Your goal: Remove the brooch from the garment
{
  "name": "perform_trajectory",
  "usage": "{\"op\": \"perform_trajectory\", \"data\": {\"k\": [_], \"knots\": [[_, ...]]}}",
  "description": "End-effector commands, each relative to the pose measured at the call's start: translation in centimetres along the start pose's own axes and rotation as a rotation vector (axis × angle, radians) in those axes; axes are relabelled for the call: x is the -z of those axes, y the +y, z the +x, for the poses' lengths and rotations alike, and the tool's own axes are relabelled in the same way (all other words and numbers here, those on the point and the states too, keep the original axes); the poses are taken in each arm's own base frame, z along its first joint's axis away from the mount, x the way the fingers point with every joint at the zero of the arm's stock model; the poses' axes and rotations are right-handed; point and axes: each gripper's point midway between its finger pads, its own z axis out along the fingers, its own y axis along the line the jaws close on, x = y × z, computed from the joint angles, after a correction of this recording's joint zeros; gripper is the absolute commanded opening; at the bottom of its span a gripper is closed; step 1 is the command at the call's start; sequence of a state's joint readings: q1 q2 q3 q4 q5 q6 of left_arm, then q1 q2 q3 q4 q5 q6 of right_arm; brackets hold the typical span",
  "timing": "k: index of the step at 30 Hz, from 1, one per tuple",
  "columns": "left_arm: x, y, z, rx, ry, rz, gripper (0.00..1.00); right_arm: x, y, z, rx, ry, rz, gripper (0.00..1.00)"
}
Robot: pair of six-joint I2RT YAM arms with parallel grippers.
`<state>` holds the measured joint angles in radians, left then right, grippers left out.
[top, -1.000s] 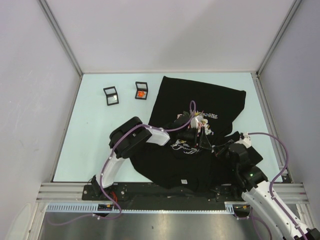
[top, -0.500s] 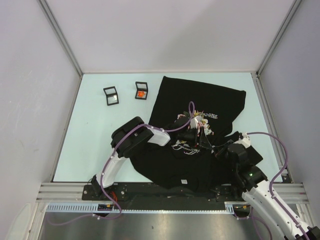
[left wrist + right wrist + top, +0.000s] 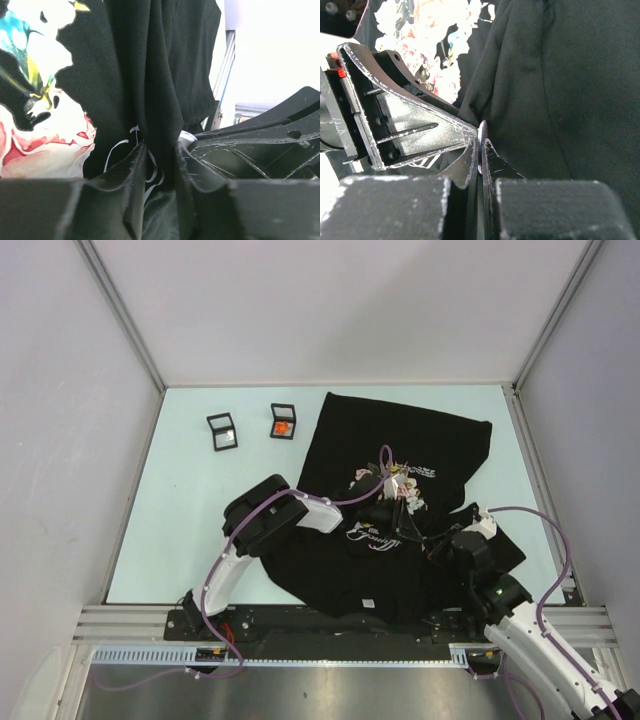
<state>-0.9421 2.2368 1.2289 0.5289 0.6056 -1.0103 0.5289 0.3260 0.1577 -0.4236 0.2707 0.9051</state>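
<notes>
Jaws of the left arm (image 3: 265,520) and of the right arm (image 3: 500,590) are seen close together in the top view, over the middle of the garment (image 3: 400,435). This black T-shirt is spread, crumpled, across the right half of the pale worktop (image 3: 180,510). The left jaws are placed below the printed bouquet (image 3: 408,490), just right of the white cursive lettering (image 3: 365,533). The right jaws are set just to their right, on bunched black cloth. How either pair stands cannot be told from this height. One black-framed case (image 3: 222,431) and a second case (image 3: 283,422), with something orange inside, are laid on the worktop left of the shirt.

From the left wrist, the left jaws are seen closing on an upright fold of the garment (image 3: 145,75). Black cloth fills the gap between them and rises above their tips. The pink and white rose print (image 3: 45,150) is shown left of the fold. The black end of the right arm is seen just beside the fold on the right. A small silvery glint (image 3: 187,135) is caught between the two; what it is cannot be told.

From the right wrist, the right jaws are seen pressed together, with a thin silvery-pink disc edge-on between their tips. Their tips are set against a ridge of the garment (image 3: 560,90). Whether any cloth is pinched cannot be told. The left arm's end is seen just to the left, with the rose print beyond it.
</notes>
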Motion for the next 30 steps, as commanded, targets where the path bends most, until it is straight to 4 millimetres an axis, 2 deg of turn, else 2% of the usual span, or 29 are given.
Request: {"op": "perform_trajectory", "data": {"k": [1, 6, 9, 12, 15, 21, 23, 27, 30], "knots": [[-0.1, 2.0, 0.0, -0.038, -0.015, -0.096, 0.26, 0.7, 4.1, -3.0, -0.063, -0.118, -0.171, 0.0], [0.2, 2.2, 0.0, -0.048, -0.022, -0.113, 0.17, 1.0, 3.7, -3.4, -0.06, -0.145, -0.164, 0.0], [0.6, 1.7, -0.3, -0.066, -0.034, -0.107, 0.15, 1.0, 3.1, -3.4, -0.047, -0.151, -0.138, 0.0], [1.2, 0.9, -1.1, -0.106, -0.059, -0.116, 0.12, 1.2, 2.4, -3.4, -0.041, -0.152, -0.1, 0.0], [1.9, 1.1, -1.7, -0.131, -0.077, -0.155, 0.06, 1.8, 2.1, -3.7, -0.05, -0.175, -0.1, 0.0], [2.2, 1.1, -2.2, -0.178, -0.068, -0.174, 0.04, 2.0, 1.4, -3.3, -0.041, -0.156, -0.071, 0.0], [2.2, 0.4, -2.0, -0.188, -0.053, -0.147, 0.08, 1.9, 1.0, -3.1, -0.032, -0.148, -0.051, 0.0], [2.6, -0.9, -2.2, -0.21, -0.052, -0.113, 0.37, 1.9, 0.1, -2.7, -0.01, -0.109, 0.022, 0.0], [2.8, -1.9, -2.3, -0.239, -0.042, -0.086, 0.49, 1.7, -0.4, -2.2, -0.003, -0.077, 0.061, 0.0]]}}
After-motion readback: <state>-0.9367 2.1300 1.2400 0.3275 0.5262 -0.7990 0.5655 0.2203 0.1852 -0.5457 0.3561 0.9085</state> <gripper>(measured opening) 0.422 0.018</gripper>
